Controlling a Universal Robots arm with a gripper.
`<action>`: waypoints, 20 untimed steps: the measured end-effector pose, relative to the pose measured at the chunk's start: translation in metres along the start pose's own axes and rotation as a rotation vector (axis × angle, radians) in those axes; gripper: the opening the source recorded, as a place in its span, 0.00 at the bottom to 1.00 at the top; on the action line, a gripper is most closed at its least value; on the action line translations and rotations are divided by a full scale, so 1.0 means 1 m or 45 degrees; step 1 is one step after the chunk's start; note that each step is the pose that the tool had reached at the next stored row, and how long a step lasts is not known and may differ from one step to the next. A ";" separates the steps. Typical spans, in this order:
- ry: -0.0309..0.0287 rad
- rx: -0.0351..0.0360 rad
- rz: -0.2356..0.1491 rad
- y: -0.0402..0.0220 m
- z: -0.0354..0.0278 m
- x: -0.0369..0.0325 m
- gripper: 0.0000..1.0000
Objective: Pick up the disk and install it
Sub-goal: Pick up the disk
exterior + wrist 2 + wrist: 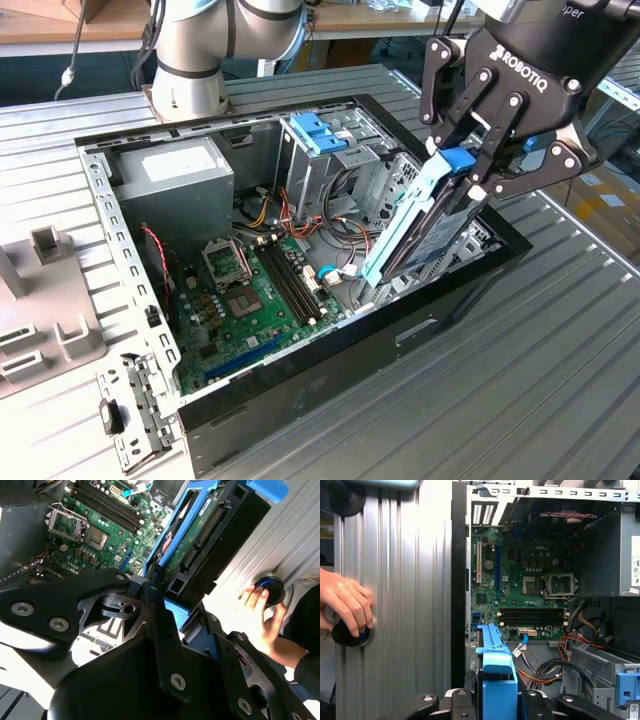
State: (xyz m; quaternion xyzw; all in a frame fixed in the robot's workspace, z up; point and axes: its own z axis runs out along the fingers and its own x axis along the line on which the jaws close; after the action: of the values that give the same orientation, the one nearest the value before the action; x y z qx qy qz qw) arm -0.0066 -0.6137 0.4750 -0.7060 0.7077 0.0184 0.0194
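While the tool (462, 168) clamps its blue upper end, the disk (425, 228) hangs tilted above the open computer case (330, 365), toward the exterior view's right.
Its long axis slopes from the tool down toward the motherboard (250, 290); its lower end is clear of the cables (345, 195). A person's hand (345, 602) rests on a black knob (345, 636) on the tabletop (560, 380).

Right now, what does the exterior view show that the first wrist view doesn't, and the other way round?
Exterior view's own: the arm's silver base, a pale grey plastic fixture, and the full tilted length of the dark grey rectangular disk with blue plastic carrier. First wrist view's own: a person's hand on a black round knob. Shared: the black gripper, fingers shut on the disk's blue end; the green motherboard; the grey power-supply box; the ribbed metal table.
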 end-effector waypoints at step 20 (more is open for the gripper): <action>-0.0001 0.0000 0.000 -0.0266 0.0006 0.0005 0.37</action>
State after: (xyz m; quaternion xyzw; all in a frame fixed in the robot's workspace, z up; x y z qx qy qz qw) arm 0.0200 -0.6142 0.4744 -0.7060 0.7077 0.0184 0.0194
